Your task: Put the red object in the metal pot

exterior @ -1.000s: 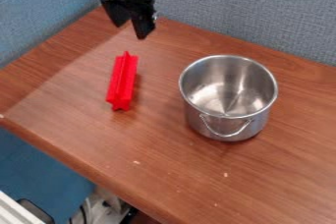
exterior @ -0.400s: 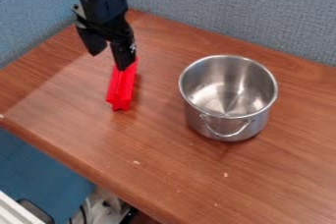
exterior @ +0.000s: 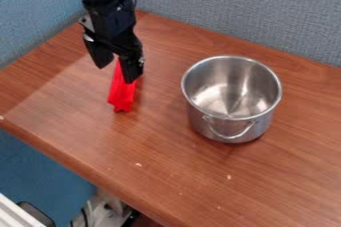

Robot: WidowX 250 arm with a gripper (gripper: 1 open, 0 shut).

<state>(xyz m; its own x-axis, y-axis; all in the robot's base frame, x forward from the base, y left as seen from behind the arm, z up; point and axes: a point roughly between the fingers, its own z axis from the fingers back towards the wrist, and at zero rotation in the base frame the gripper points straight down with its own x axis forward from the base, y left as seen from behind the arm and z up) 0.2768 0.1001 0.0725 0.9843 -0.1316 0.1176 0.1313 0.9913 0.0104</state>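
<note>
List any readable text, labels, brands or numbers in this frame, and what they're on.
None readable.
Red object: plain, no markings visible.
Pot: bare shiny metal, no stamp or label visible.
Gripper: dark, no lettering that can be made out at this size.
Table and blue wall: no signs or print.

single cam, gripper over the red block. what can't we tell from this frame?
- Upper end of the red block: hidden behind the gripper.
- Whether the fingertips touch the block: not resolvable at this size.
- Far outer wall of the pot: hidden by the pot itself.
- Arm above the gripper: cut off by the top edge.
</note>
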